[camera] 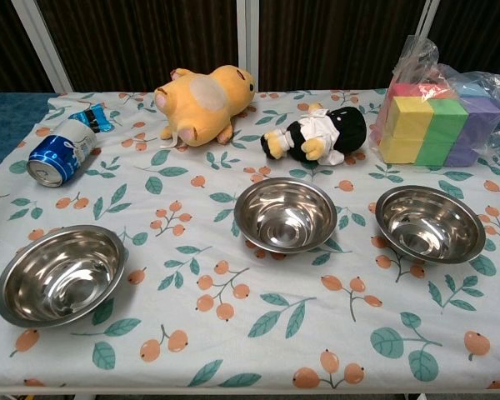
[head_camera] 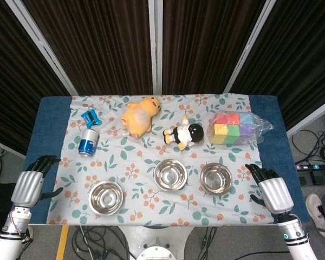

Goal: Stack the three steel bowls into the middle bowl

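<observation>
Three steel bowls sit upright on the floral cloth: the left bowl [head_camera: 105, 196] [camera: 60, 273], the middle bowl [head_camera: 170, 174] [camera: 285, 213] and the right bowl [head_camera: 215, 177] [camera: 429, 222]. All three stand apart and hold nothing. My left hand [head_camera: 29, 185] hovers at the table's left edge, fingers spread, well left of the left bowl. At the right edge my right hand [head_camera: 271, 190] is open too, just right of the right bowl. Neither hand shows in the chest view.
Behind the bowls lie a yellow plush toy [head_camera: 139, 115], a small black-and-white doll [head_camera: 183, 134], a bagged set of coloured foam blocks [head_camera: 233, 128], a blue can on its side [head_camera: 88, 142] and a blue wrapper [head_camera: 90, 116].
</observation>
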You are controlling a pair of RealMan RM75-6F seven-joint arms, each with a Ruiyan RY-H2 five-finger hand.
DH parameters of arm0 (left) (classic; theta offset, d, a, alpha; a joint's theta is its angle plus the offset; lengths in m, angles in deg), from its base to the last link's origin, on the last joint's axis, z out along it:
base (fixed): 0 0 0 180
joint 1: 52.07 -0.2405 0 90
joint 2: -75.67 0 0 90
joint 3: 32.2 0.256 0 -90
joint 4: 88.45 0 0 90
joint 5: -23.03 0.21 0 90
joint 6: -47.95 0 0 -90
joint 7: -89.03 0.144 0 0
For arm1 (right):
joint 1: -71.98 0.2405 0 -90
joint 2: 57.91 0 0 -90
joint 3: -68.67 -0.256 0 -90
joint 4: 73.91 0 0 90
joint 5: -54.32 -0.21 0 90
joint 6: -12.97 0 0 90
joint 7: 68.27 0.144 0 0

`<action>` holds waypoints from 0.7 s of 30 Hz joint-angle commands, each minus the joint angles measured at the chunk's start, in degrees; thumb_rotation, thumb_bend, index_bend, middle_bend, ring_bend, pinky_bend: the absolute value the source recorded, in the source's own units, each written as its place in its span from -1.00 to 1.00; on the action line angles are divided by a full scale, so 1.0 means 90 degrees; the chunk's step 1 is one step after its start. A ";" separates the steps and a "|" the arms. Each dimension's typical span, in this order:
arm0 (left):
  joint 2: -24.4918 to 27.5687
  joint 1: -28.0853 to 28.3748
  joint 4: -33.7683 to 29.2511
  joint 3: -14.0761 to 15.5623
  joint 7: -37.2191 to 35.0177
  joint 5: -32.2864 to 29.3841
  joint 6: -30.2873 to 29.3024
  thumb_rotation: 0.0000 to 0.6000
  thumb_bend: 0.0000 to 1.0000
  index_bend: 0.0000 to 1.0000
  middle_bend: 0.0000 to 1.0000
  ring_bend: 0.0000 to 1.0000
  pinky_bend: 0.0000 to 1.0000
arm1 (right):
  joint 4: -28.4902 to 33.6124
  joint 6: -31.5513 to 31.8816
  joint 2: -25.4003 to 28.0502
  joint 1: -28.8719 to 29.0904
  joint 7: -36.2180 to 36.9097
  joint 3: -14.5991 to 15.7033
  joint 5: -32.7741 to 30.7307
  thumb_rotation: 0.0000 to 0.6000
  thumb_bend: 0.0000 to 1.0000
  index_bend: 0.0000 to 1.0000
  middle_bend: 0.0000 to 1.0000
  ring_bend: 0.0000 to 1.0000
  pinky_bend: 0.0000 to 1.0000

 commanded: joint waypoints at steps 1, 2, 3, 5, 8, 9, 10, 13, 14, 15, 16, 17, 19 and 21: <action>0.0014 -0.0008 -0.0018 0.0008 -0.0013 -0.0005 -0.0003 1.00 -0.83 -0.42 -0.41 -0.63 -0.44 | 0.0071 -0.0294 -0.0146 0.0104 -0.0320 0.0152 0.0107 1.00 -0.98 -0.35 -0.37 0.26 0.27; 0.0018 -0.0018 -0.0023 0.0013 -0.0022 -0.0005 -0.0013 1.00 -0.83 -0.42 -0.41 -0.63 -0.44 | 0.0073 -0.0379 -0.0190 0.0128 -0.0413 0.0190 0.0124 1.00 -0.97 -0.34 -0.34 0.28 0.29; 0.0019 -0.0029 -0.0020 0.0021 -0.0034 -0.0001 -0.0027 1.00 -0.83 -0.42 -0.41 -0.63 -0.44 | 0.0071 -0.0512 -0.0244 0.0162 -0.0544 0.0238 0.0129 1.00 -0.96 -0.33 -0.33 0.31 0.30; 0.0015 -0.0039 0.0012 0.0031 -0.0065 0.0005 -0.0036 1.00 -0.83 -0.42 -0.41 -0.63 -0.44 | 0.0058 -0.0696 -0.0322 0.0214 -0.0753 0.0288 0.0127 1.00 -0.94 -0.31 -0.31 0.33 0.32; 0.0001 -0.0040 0.0059 0.0025 -0.0120 -0.0008 -0.0033 1.00 -0.83 -0.42 -0.41 -0.63 -0.44 | 0.0045 -0.0911 -0.0450 0.0282 -0.0999 0.0294 0.0060 1.00 -0.91 -0.28 -0.28 0.35 0.34; -0.0003 -0.0033 0.0068 0.0019 -0.0131 -0.0007 -0.0029 1.00 -0.83 -0.42 -0.41 -0.63 -0.44 | 0.0044 -0.0987 -0.0490 0.0312 -0.1071 0.0277 0.0015 1.00 -0.89 -0.27 -0.28 0.36 0.35; -0.0003 -0.0026 0.0078 0.0017 -0.0132 -0.0004 -0.0022 1.00 -0.83 -0.42 -0.41 -0.63 -0.44 | 0.0044 -0.1038 -0.0517 0.0338 -0.1115 0.0260 -0.0013 1.00 -0.88 -0.26 -0.28 0.37 0.36; 0.0000 -0.0013 0.0111 0.0025 -0.0149 0.0001 0.0006 1.00 -0.83 -0.42 -0.41 -0.63 -0.44 | 0.0015 -0.1179 -0.0615 0.0433 -0.1245 0.0208 -0.0069 1.00 -0.83 -0.24 -0.27 0.39 0.37; 0.0000 -0.0011 0.0121 0.0023 -0.0158 -0.0002 0.0009 1.00 -0.83 -0.42 -0.41 -0.63 -0.44 | 0.0009 -0.1222 -0.0647 0.0460 -0.1276 0.0195 -0.0088 1.00 -0.82 -0.24 -0.26 0.39 0.37; 0.0000 -0.0008 0.0131 0.0018 -0.0173 -0.0008 0.0012 1.00 -0.83 -0.42 -0.41 -0.63 -0.44 | 0.0010 -0.1267 -0.0690 0.0493 -0.1309 0.0178 -0.0108 1.00 -0.81 -0.23 -0.26 0.40 0.38; -0.0001 -0.0007 0.0138 0.0014 -0.0178 -0.0012 0.0012 1.00 -0.83 -0.42 -0.41 -0.63 -0.44 | 0.0011 -0.1291 -0.0721 0.0520 -0.1331 0.0167 -0.0109 1.00 -0.79 -0.23 -0.25 0.40 0.38; -0.0001 -0.0003 0.0147 0.0010 -0.0181 -0.0018 0.0016 1.00 -0.83 -0.42 -0.41 -0.63 -0.44 | 0.0008 -0.1307 -0.0752 0.0548 -0.1349 0.0157 -0.0099 1.00 -0.78 -0.22 -0.25 0.40 0.38; -0.0005 0.0000 0.0164 0.0013 -0.0179 -0.0016 0.0024 1.00 -0.83 -0.42 -0.41 -0.63 -0.44 | -0.0019 -0.1344 -0.0827 0.0612 -0.1388 0.0137 -0.0079 1.00 -0.75 -0.20 -0.23 0.40 0.38; -0.0008 0.0003 0.0177 0.0015 -0.0168 -0.0010 0.0023 1.00 -0.83 -0.42 -0.41 -0.63 -0.44 | -0.0052 -0.1402 -0.0888 0.0668 -0.1434 0.0113 -0.0092 1.00 -0.72 -0.16 -0.21 0.41 0.38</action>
